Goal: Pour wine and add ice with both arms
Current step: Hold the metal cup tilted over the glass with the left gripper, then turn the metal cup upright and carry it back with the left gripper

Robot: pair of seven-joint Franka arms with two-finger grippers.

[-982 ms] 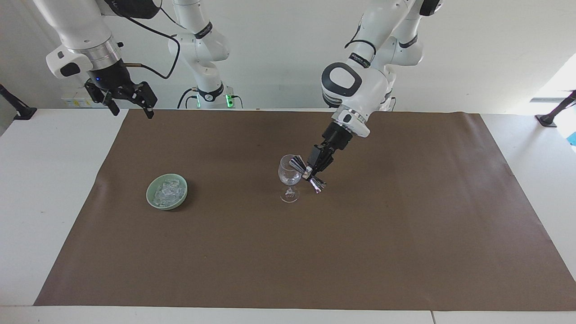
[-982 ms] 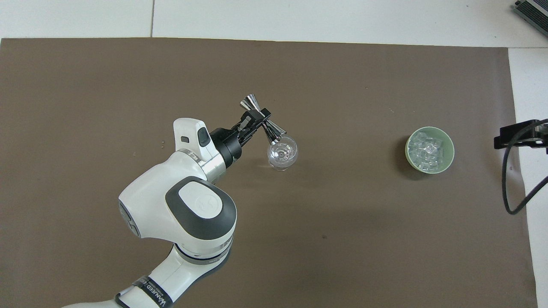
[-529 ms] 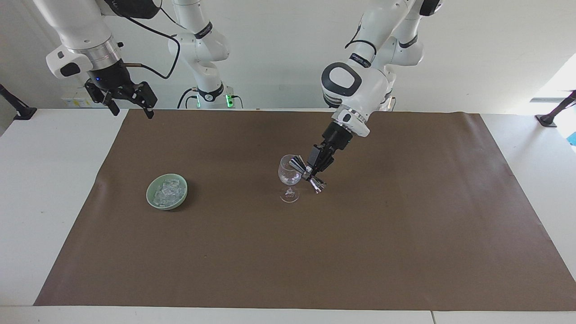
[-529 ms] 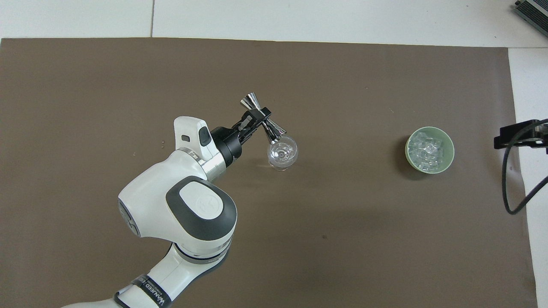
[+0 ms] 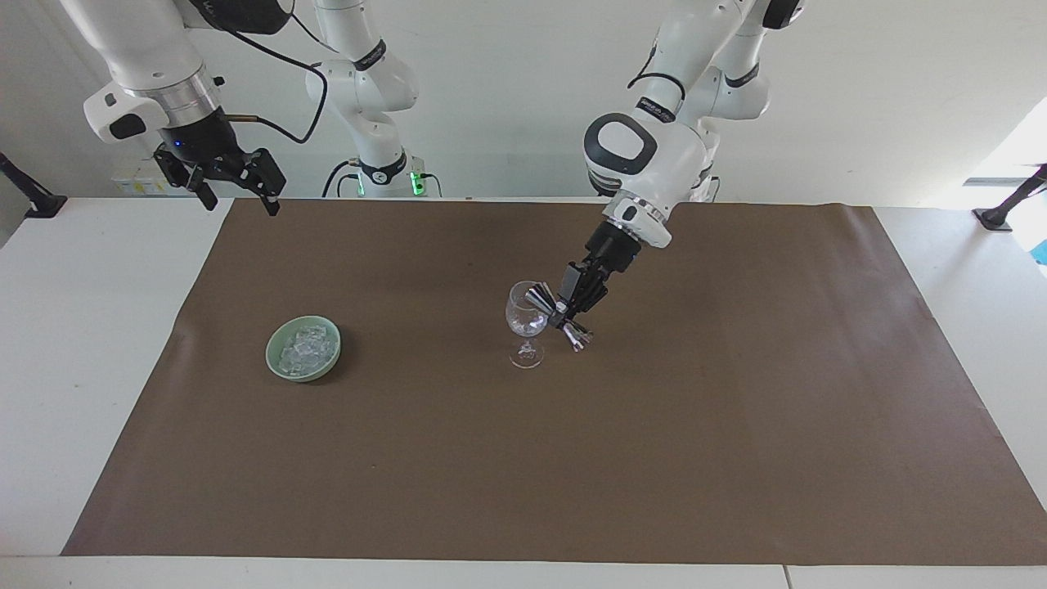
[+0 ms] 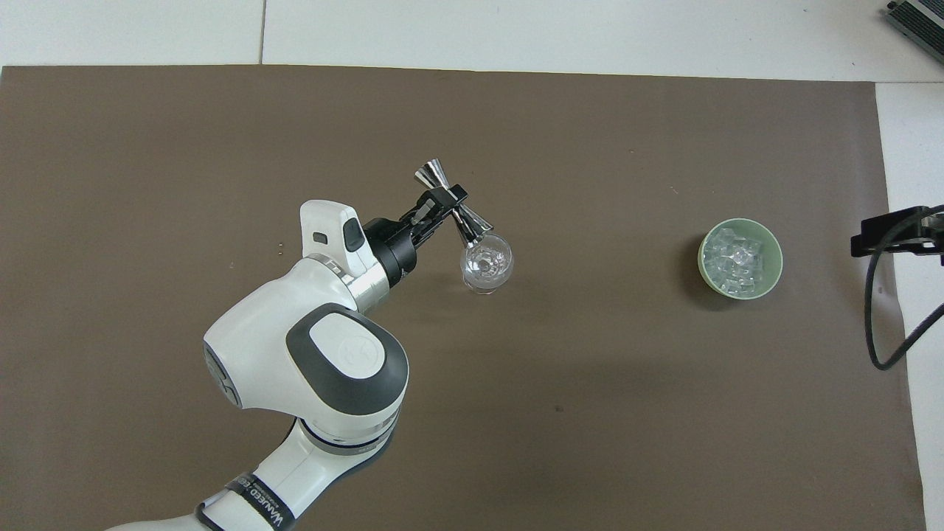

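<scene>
- facing view gives you both arms in full; the right gripper (image 5: 237, 190) hangs in the upper left of the frame over the white table edge by the mat's corner, jaws spread wide, nothing in them, arm just waiting there
- overhead view barely catches that gripper; only a black bit of it (image 6: 896, 234) pokes in at the right edge, with a cable looping down under it
- left gripper (image 5: 564, 312) is mid-frame in the facing view, reaching down on a slant; fingers pinched tight on the waist of a shiny metal jigger (image 5: 558, 316)
- overhead view shows the jigger's (image 6: 452, 205) double-cone shape way better; one cone points to the upper left of the frame, the other sits tipped over the rim of the wine glass (image 6: 486, 262)
- facing view shows what the overhead one hides, namely the wine glass (image 5: 526, 323) standing upright on its stem and foot on the brown mat (image 5: 736, 425), just left of the gripper
- can't really tell whether there's liquid in the glass; the bowl looks clear with some glints
- green bowl (image 5: 274, 357) sits centre-left in the facing view, well apart from the glass; the ice (image 5: 304, 348) is heaped inside it
- overhead, same bowl (image 6: 776, 258) is at centre-right and you look straight down on the ice (image 6: 737, 265) cubes filling it
</scene>
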